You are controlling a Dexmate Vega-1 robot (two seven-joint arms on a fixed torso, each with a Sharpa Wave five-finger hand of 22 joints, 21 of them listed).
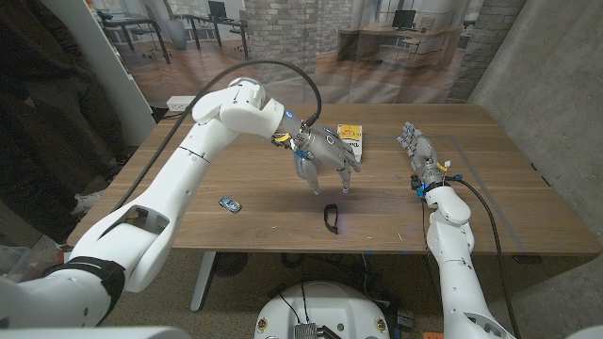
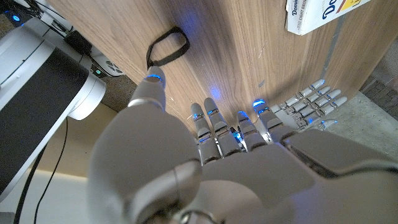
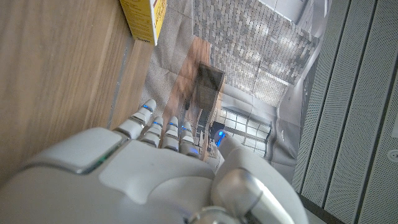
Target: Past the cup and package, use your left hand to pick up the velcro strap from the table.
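Left hand is held above the bench, fingers spread and empty; velcro strap, judged light and limp, is best pinched at its raised loop.

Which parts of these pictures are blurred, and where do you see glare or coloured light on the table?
Head view: evenly lit, sharp; the left hand casts a soft shadow on the table above the velcro strap. Left wrist view: the near hand is blurred, with blue light reflected on the wood. Right wrist view: the right hand is soft.
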